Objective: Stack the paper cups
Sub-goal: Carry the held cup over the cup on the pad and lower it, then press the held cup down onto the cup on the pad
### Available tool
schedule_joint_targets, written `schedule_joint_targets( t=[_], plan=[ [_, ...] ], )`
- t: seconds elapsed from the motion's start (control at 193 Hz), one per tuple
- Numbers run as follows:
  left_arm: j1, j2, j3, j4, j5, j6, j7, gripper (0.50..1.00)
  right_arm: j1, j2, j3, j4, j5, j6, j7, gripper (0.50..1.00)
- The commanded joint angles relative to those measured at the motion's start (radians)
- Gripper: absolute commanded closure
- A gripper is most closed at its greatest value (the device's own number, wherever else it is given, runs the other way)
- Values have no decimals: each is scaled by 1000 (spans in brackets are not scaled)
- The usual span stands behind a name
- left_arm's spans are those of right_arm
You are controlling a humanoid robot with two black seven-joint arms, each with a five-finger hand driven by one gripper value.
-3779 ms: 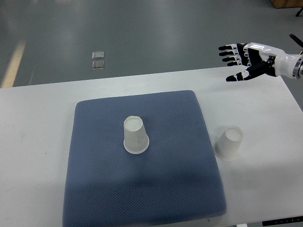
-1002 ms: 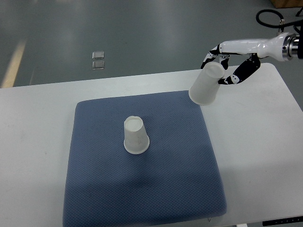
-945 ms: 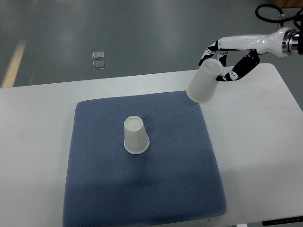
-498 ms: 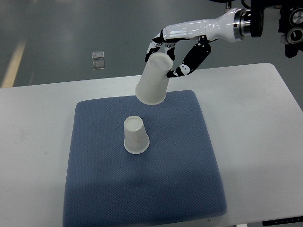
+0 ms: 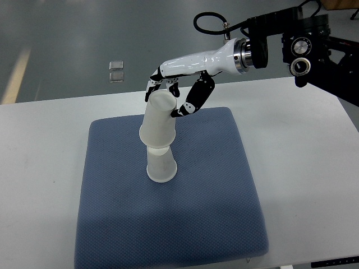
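We see an upturned paper cup (image 5: 159,123) pinched in our right hand (image 5: 178,91), its rim over a second cup (image 5: 161,167) standing mid-pad. The blue pad (image 5: 207,202) covers a white table (image 5: 303,145); grey floor (image 5: 73,39) lies beyond.

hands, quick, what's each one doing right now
Right hand: closed on the upside-down paper cup, held over the other cup on the blue mat.
Left hand: not in view.

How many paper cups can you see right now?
2. One paper cup stands upside down on the blue mat. The second cup is held upside down in the right hand, directly over the first, its rim overlapping that cup's top.
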Motion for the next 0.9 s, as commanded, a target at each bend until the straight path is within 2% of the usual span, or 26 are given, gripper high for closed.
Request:
schedule_joint_targets(
  t=[0.0, 0.498, 0.893],
  plan=[
    [0, 0, 0, 0, 0, 0, 0, 500, -6, 5, -4, 0, -5, 1, -5, 998],
    [0, 0, 0, 0, 0, 0, 0, 500, -33, 35, -4, 0, -42, -2, -6, 998],
    [0, 0, 0, 0, 0, 0, 0, 500, -56, 58, -4, -1, -43, -21, -35, 998]
  ],
)
